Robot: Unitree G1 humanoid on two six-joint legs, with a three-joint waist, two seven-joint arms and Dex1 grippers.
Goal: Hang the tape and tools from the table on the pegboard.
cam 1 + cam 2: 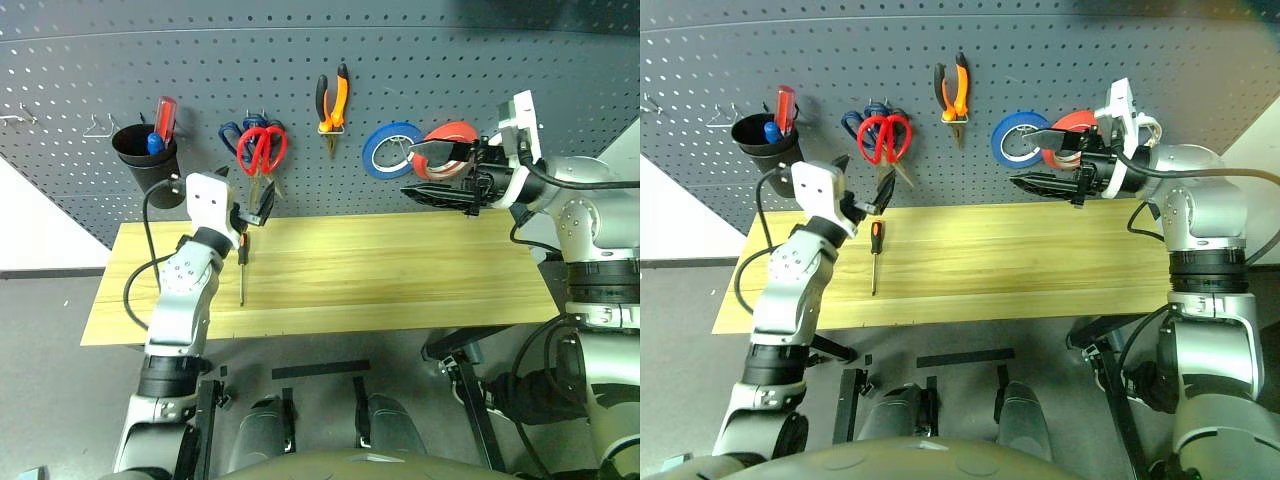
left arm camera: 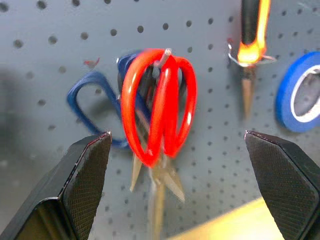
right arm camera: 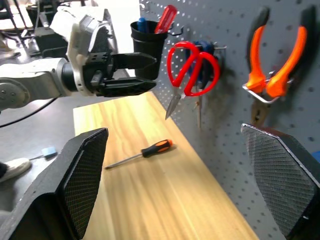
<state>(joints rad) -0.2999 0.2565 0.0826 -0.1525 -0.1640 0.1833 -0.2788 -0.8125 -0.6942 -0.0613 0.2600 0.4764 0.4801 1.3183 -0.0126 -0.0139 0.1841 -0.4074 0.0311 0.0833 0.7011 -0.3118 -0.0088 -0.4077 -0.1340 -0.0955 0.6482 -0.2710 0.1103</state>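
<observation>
The left end effector (image 1: 250, 200) is held apart and empty just below the red-handled scissors (image 1: 262, 148) hung on the pegboard (image 1: 400, 60). The right end effector (image 1: 1040, 160) is spread apart beside the red tape (image 1: 455, 135). The screwdriver (image 1: 241, 265) is left on the tabletop (image 1: 400, 280); the pliers (image 1: 333, 98) are hung above.

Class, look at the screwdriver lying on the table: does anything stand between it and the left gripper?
Nothing visible does. The screwdriver lies alone on the bare table, and the open left gripper hangs well above its handle end, in front of the red scissors.
</observation>
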